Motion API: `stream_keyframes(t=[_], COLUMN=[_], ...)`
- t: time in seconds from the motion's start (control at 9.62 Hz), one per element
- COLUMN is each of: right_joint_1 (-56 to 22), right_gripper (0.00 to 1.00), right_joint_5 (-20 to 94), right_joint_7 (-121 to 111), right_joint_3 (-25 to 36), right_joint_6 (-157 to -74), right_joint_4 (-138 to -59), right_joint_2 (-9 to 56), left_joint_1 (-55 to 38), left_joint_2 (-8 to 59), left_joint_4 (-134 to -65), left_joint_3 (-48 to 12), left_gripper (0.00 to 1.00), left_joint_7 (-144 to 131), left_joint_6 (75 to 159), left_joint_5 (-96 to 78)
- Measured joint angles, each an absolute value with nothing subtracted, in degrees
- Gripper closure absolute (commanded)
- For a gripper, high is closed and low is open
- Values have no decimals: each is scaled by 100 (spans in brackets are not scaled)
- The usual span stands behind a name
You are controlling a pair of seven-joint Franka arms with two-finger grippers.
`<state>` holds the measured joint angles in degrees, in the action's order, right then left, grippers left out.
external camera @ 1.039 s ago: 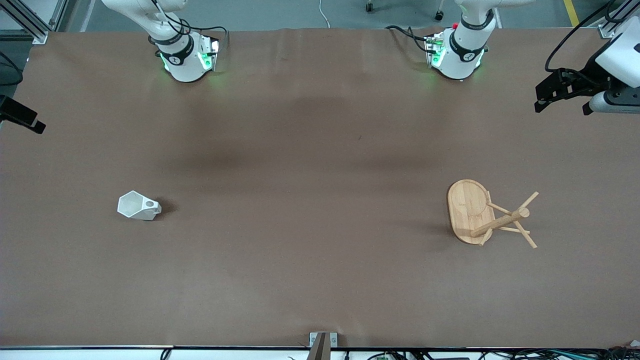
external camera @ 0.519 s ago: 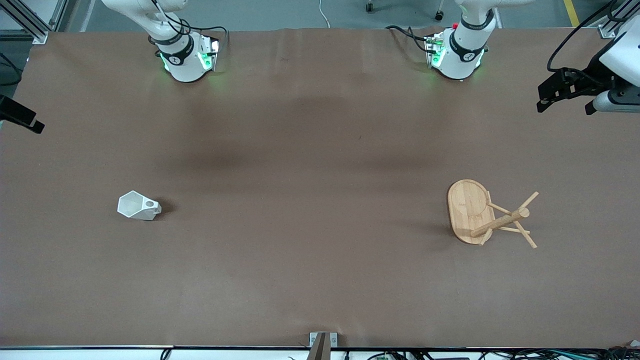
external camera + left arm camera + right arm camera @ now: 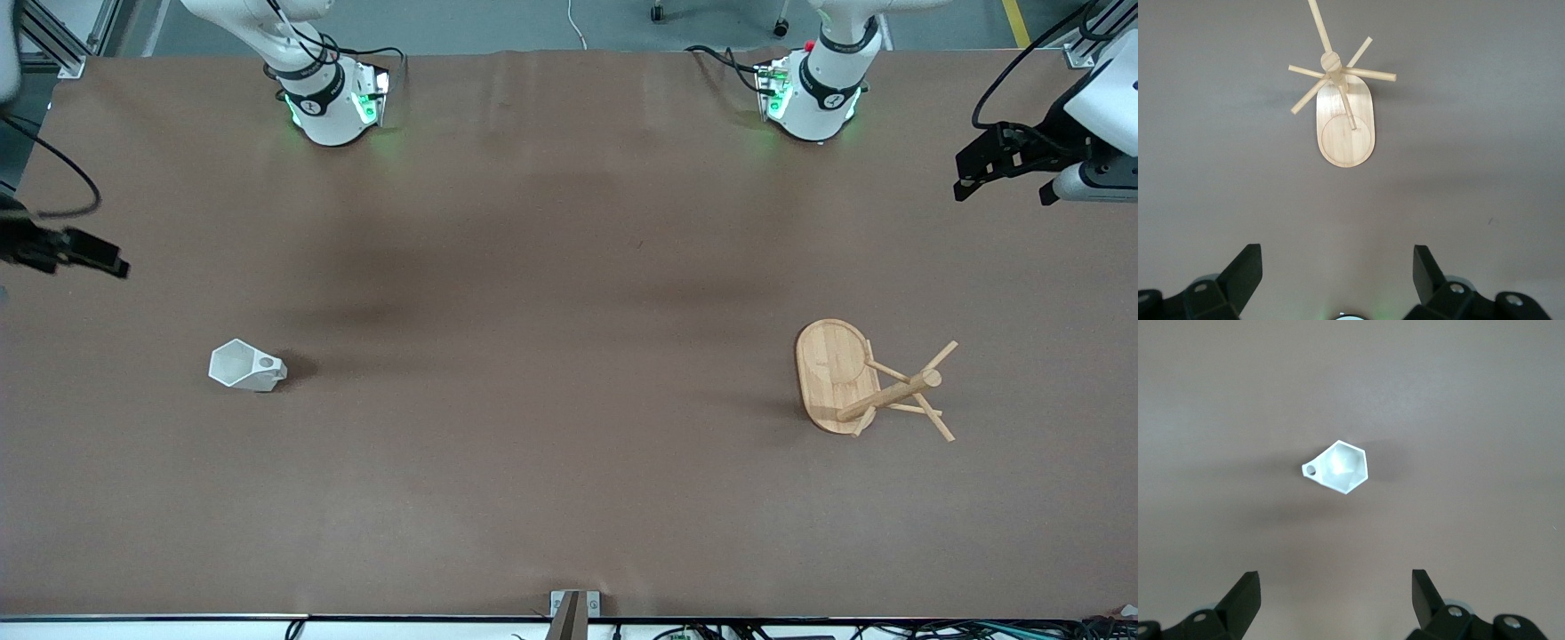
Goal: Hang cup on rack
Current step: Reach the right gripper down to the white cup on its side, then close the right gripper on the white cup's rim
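Right gripper (image 3: 84, 258) now farther in over the table (image 3: 569, 498) at the right arm's end than 0.5 s ago, fingers (image 3: 1245, 597) spread wide and empty, high above the white faceted cup (image 3: 246, 365). Cup upright on the table, well apart from the bamboo mug tree (image 3: 867, 382), which stands at the left arm's end. Left gripper (image 3: 973, 173) waiting aloft near that end, open wide, holding nothing. Likely start of approach to cup; nothing grasped yet
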<state>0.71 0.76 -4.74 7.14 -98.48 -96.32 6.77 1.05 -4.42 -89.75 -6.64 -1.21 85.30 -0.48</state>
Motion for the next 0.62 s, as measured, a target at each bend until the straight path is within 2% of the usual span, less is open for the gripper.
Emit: stream_keyframes(t=[0.31,0.62], right_joint_1=[95,166], right_gripper=[0,1], right_joint_5=[77,78], right_joint_7=[-889,-1434], right_joint_3=[728,738], right_joint_6=[-11222,-13008], right_joint_4=[-10225,-11149], right_joint_2=[1422,1843], left_joint_1=[106,107], left_joint_2=[-437,-435], left_joint_4=[-8972,-8968], left_joint_3=[-663,-663], left_gripper=[0,0], left_joint_7=[-120,-120], left_joint_6=[8530,8525], left_joint_5=[-48,-48])
